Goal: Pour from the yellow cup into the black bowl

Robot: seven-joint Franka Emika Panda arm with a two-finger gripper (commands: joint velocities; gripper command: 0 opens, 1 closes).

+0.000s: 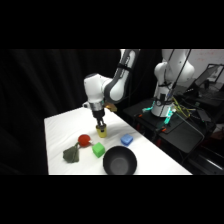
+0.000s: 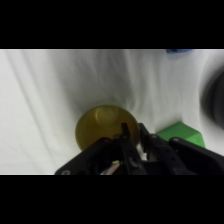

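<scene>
One yellow cup [image 1: 102,132], one black bowl [image 1: 120,161]

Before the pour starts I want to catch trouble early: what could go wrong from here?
The pincer sits at the rim of the yellow cup, off its middle in the wrist view, so the cup may tip or slip on lifting. The green cube lies close beside the cup on the way to the black bowl; a low carry could knock it. The red ball nearby could roll if bumped.

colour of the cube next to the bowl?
Green. The cube sits left of the black bowl; clearest in the side view.
</scene>
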